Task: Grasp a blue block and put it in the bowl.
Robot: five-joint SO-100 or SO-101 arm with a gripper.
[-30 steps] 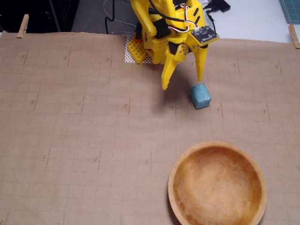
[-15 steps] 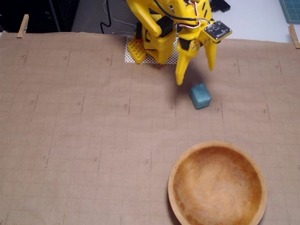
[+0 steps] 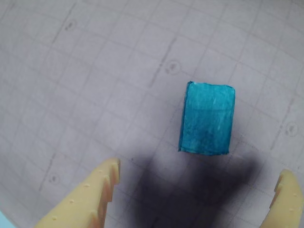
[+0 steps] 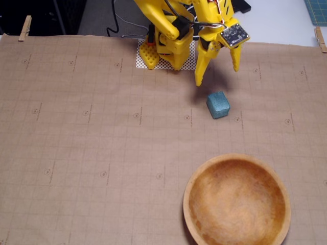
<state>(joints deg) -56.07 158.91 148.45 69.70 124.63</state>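
Fixed view: a brown gridded paper sheet [image 4: 102, 153] covers the table, pinned by a wooden clothespin [image 4: 24, 28] at the upper left edge and another [image 4: 320, 39] at the upper right. A small perforated white mat [image 4: 144, 61] lies under the base of the yellow arm [image 4: 171, 35] at top centre, with dark cables [image 4: 120, 18] behind it. Nothing lies between the arm and the block, or between the block and the bowl.

The blue block [image 4: 218, 104] sits on the paper right of centre, slightly turned against the grid, just below the gripper [image 4: 217, 76] and well apart from the bowl [image 4: 196, 184], which fills the lower right corner and holds nothing. The fingers are spread wide, grasping nothing, their tips above the block's upper side.

Wrist view: the blue block [image 3: 207, 118] appears right of centre as a teal cuboid with a streaked, slightly rough top face. The gripper [image 3: 199, 178] frames the bottom edge, one toothed finger [image 3: 90, 199] at lower left, the other at lower right, casting a dark shadow [image 3: 190, 190] on the paper.
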